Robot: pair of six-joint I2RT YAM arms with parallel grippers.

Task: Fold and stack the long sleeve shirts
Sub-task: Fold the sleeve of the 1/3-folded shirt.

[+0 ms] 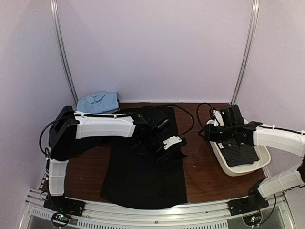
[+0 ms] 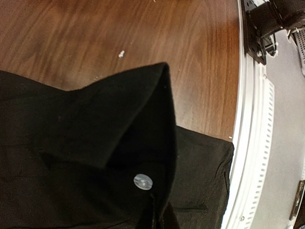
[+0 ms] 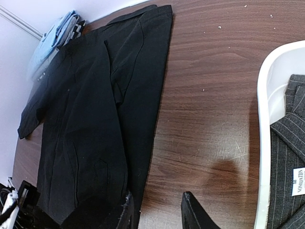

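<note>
Two dark fingers [image 3: 193, 217] of the right gripper [image 3: 159, 214] stood apart with nothing between them, well above the bare wood of the table [image 3: 205, 95], between the black shirt [image 3: 86, 119] and the white tray [image 3: 264, 143]. The left gripper [image 1: 172, 142] had its fingers closed; its own camera showed their dark tips at the bottom edge of its view, and a flap of the black shirt with one pale button [image 2: 143, 182] rose up toward that camera, so I judged that they pinched the shirt there. This shirt lay spread in the middle of the table, its bottom edge near the rail of the arm bases, and the left gripper was at its right side. A second shirt, the striped shirt [image 3: 290, 143], lay inside the tray on the right, touching its wall. A blue cloth [image 1: 98, 101] sat folded at the far left corner of the table. The step in hand looked like the first fold of the black shirt. The next move probably asked the left arm to let go of the pinched edge about where it was, while the free right gripper could hold down the other side so that the cloth does not slide.
</note>
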